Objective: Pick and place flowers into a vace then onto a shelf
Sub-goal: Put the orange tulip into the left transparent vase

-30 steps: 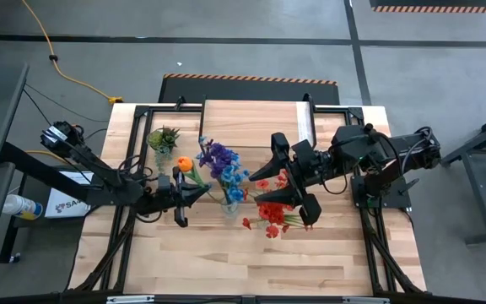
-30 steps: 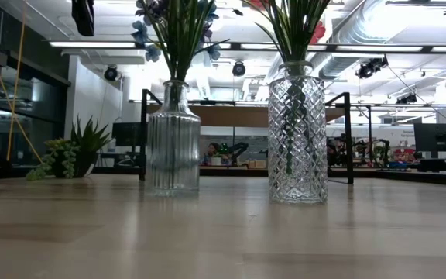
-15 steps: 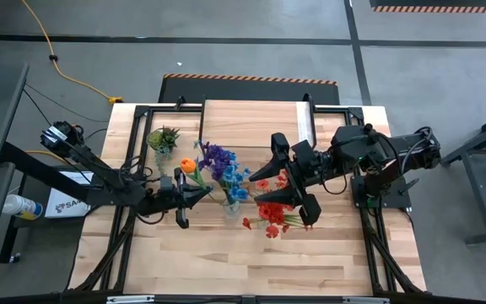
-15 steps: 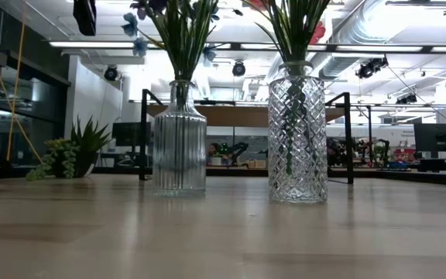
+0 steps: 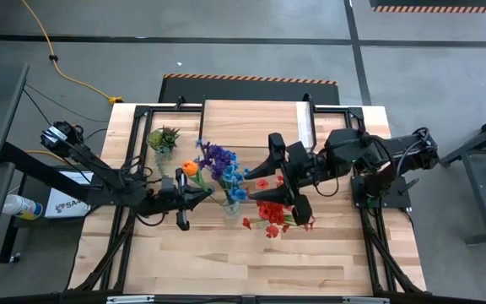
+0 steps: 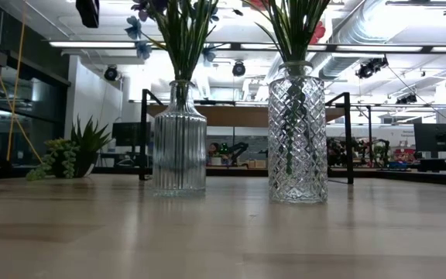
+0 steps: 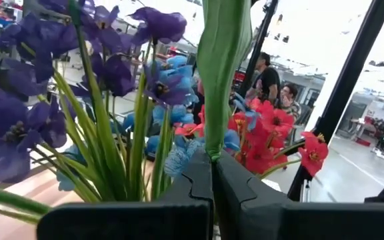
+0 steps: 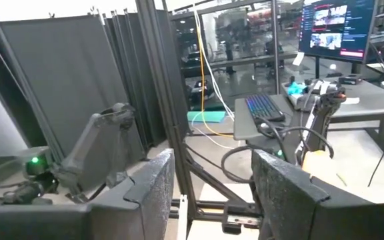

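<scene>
High view: we've got the left gripper point(image 5: 199, 193) fingers clenched on the orange flower's stem point(image 7: 220, 73), upright beside the ribbed vase point(image 6: 179, 139); right gripper point(image 5: 283, 173) fingers part-open, grasping nothing, above the red flowers point(image 5: 270, 211).

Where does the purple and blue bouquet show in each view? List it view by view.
High view: purple and blue bouquet, near the table's centre.
Low view: its stems rise from the ribbed vase, left of centre.
Left wrist view: fills the left half.
Right wrist view: not in it.
Shared landmark: red flowers beside it.
</scene>
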`<action>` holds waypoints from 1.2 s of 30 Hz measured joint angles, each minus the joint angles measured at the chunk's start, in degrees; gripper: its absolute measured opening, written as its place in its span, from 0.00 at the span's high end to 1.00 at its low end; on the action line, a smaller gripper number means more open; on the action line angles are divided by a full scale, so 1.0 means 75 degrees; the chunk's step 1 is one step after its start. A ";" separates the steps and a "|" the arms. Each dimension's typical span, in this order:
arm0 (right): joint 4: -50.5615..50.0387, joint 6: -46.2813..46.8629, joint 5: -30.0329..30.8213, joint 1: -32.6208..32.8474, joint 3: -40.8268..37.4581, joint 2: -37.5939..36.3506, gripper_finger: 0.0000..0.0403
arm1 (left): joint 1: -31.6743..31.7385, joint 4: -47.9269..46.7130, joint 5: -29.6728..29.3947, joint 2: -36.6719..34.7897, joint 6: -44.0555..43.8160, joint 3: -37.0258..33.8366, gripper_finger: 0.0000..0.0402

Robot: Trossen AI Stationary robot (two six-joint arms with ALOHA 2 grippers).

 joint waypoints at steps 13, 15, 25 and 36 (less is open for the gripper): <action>0.0219 -0.0276 0.0005 0.0000 0.0000 0.0000 0.52 | 0.0333 0.0542 0.0608 0.0576 -0.0356 0.0034 0.93; 0.0216 -0.0273 0.0005 0.0000 0.0000 0.0000 0.52 | 0.0442 0.0588 0.0745 0.0707 -0.0436 0.0062 0.93; 0.0203 -0.0276 -0.0013 0.0003 0.0000 -0.0002 0.52 | 0.0509 -0.0092 0.1004 0.0956 -0.0217 0.0732 0.93; 0.0184 -0.0276 -0.0027 0.0003 0.0000 -0.0003 0.52 | 0.0490 -0.0871 0.1054 0.0953 -0.0491 0.1005 0.93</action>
